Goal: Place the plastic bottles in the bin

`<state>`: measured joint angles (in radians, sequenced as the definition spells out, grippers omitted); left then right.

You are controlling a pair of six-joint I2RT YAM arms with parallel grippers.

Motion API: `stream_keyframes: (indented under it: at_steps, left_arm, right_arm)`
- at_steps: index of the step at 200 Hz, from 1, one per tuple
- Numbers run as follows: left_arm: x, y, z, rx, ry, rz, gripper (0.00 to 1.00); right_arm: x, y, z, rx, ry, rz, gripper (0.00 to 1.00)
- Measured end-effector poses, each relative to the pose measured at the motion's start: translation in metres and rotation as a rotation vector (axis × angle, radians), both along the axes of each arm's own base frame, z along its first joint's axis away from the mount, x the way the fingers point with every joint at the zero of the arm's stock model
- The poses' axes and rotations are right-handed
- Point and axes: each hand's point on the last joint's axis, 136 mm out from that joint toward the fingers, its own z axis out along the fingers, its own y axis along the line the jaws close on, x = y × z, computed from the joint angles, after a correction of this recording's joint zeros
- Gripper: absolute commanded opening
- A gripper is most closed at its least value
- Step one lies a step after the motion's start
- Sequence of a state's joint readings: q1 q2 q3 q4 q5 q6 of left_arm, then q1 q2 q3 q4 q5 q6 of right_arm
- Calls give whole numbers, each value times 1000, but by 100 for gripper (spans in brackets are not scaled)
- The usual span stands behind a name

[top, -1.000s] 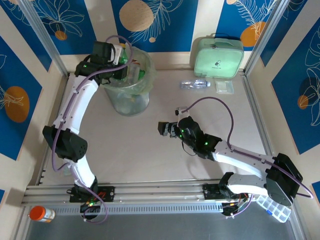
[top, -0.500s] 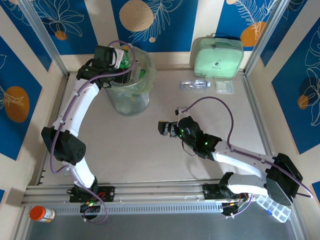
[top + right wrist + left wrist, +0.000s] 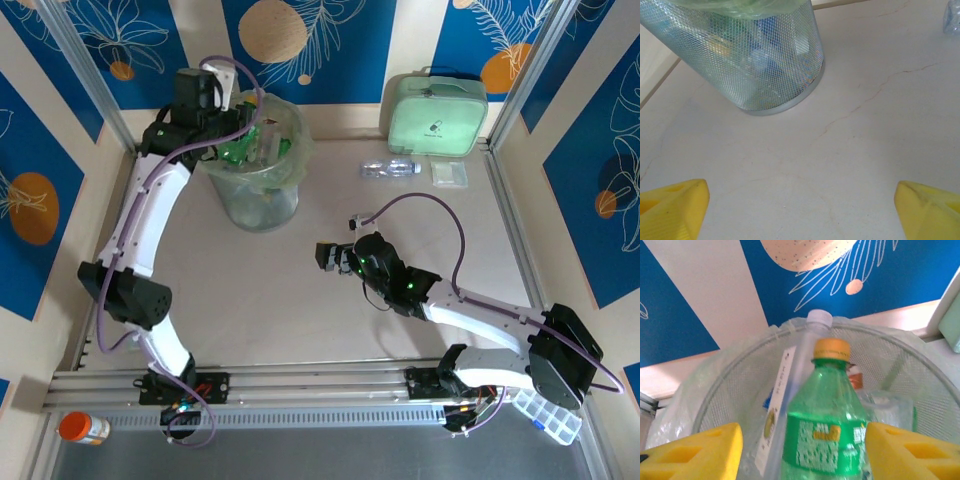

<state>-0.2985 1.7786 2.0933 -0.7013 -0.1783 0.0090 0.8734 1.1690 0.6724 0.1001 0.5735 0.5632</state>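
Here the left pincer (image 3: pixel 801 450) hangs over the bin (image 3: pixel 262 205) at the far left of the desk (image 3: pixel 290 310). Its jaws are parted, and a yellow-capped green bottle (image 3: pixel 826 425) stands free between them inside the bin. The right pincer (image 3: pixel 328 256) is spread wide and empty at mid-desk. One clear bottle (image 3: pixel 390 168) lies far right, near the mint-green case (image 3: pixel 436 112).

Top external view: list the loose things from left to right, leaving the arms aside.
orange-capped jar → bin → clear bottle lying on the table → small clear packet → clear compartment box. The mint-green case is left out because it spans above both the bottle and the packet.
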Motion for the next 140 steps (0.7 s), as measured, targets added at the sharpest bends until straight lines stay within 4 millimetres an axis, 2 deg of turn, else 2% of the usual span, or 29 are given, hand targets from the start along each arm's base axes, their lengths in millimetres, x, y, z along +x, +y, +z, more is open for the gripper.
stream_keyframes:
  at_steps: [19, 53, 84, 111, 140]
  left_arm:
    - [13, -4, -12, 10, 31, 3, 60]
    - [25, -14, -52, 21, 134, -28, 55]
    - [21, -22, -55, 2, 153, -71, 56]
    - [20, -23, -57, 2, 164, -79, 48]
    - [18, -27, -58, -8, 170, -113, 47]
  right_arm:
    - [0, 0, 0, -5, -2, 3, 95]
    - [2, 3, -2, -14, 4, 3, 95]
    - [2, 2, -2, -17, 8, 4, 95]
    - [1, 3, -3, -18, 8, 7, 95]
    - [1, 3, -3, -21, 10, 7, 95]
